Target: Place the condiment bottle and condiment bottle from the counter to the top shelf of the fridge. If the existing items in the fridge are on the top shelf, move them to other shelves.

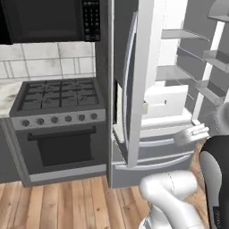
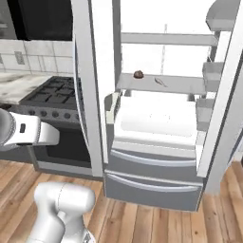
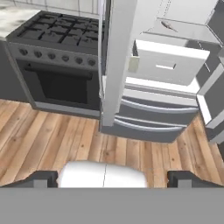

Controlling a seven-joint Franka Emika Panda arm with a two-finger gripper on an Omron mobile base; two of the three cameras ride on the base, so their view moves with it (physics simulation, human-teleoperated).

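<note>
Two fridge doors swung wide, shelves unobstructed; claw spread, clear of stove edge

Grey fridge, dark grey stove, brown plank floor.

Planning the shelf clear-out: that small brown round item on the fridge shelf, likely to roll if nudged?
Probably. The brown item looks rounded, so a side push may roll it along the shelf. It looks small, likely light. Texture is too blurred to judge slipperiness.

All three views face the open fridge and stove.
</note>
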